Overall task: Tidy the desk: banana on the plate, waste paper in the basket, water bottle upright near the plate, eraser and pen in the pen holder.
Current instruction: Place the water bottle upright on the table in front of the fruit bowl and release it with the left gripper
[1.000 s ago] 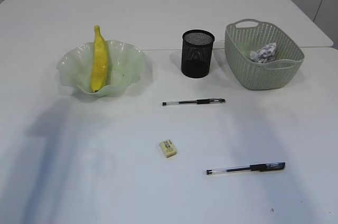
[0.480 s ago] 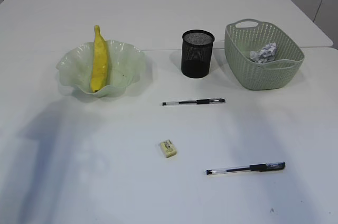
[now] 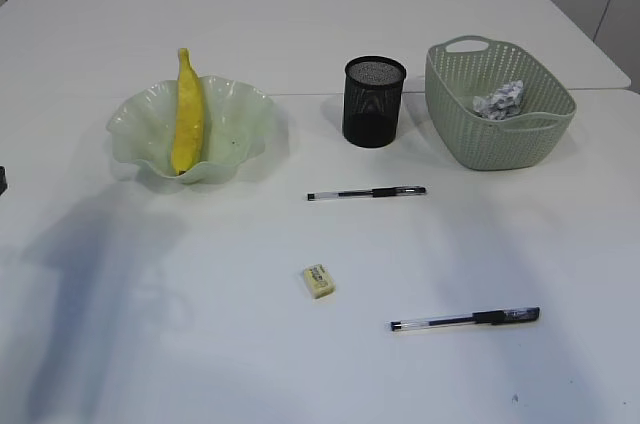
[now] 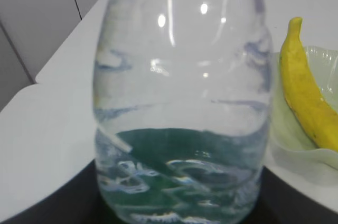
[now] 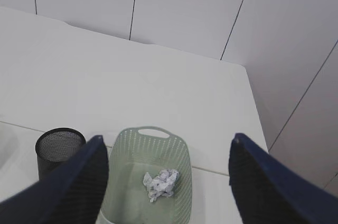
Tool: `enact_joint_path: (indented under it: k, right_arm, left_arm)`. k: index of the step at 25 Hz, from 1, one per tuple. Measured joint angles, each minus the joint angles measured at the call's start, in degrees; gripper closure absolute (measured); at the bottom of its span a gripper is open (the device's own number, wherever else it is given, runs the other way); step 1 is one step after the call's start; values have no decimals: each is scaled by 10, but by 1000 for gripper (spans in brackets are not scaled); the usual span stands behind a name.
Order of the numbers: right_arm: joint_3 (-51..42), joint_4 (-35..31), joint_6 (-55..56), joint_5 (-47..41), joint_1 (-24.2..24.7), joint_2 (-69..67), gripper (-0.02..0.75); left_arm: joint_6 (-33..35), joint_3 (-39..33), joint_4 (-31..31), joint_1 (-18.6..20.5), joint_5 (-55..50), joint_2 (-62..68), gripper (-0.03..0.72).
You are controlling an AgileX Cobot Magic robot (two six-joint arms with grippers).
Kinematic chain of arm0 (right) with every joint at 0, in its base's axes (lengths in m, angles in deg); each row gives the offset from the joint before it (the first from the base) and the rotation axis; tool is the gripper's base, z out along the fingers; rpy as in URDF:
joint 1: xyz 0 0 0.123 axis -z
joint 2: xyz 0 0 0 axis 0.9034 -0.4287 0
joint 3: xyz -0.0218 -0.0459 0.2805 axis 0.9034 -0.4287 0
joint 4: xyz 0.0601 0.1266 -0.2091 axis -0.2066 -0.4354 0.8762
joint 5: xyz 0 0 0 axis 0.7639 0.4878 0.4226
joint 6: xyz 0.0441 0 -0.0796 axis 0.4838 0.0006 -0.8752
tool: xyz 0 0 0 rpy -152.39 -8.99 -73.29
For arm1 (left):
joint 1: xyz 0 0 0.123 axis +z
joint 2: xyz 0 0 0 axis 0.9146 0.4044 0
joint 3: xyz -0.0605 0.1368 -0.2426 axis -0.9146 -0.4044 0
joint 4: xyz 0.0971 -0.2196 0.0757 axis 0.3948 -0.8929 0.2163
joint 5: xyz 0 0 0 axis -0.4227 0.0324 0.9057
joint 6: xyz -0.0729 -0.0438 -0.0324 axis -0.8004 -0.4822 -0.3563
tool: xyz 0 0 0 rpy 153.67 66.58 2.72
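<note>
The bottle [image 4: 182, 102] is held in the left gripper [image 4: 179, 203]; the right gripper [image 5: 166, 182] is open, empty. Banana [image 3: 188, 112] on plate [image 3: 255, 119] and paper [image 3: 499, 99] in basket [image 3: 500, 149] are done. Eraser [image 3: 318, 281] and pens [image 3: 366, 193] are left on the desk [image 3: 150, 324], outside the holder [image 3: 373, 102].

I see the banana [image 3: 187, 114] lying in the plate [image 3: 250, 109] at my left, the pen holder [image 3: 374, 101] mid-desk, the waste paper [image 3: 499, 99] inside the basket [image 3: 500, 149] right. Nearer me lie one pen [image 3: 366, 193], the eraser [image 3: 318, 281] and another pen [image 3: 465, 319].
</note>
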Motion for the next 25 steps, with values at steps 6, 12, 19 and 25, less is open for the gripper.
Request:
enact_joint_path:
  k: [6, 12, 19, 25]
  right_arm:
    - [0, 0, 0, 0, 0, 0, 216]
    - [0, 0, 0, 0, 0, 0, 216]
    - [0, 3, 0, 2, 0, 0, 216]
    - [0, 14, 0, 14, 0, 0, 216]
  left_arm:
    - [0, 0, 1, 0, 18, 5, 311]
    - [0, 0, 12, 0, 34, 14, 311]
    - [-7, 2, 45, 0, 91, 107, 311]
    - [-23, 16, 94, 0, 88, 172, 311]
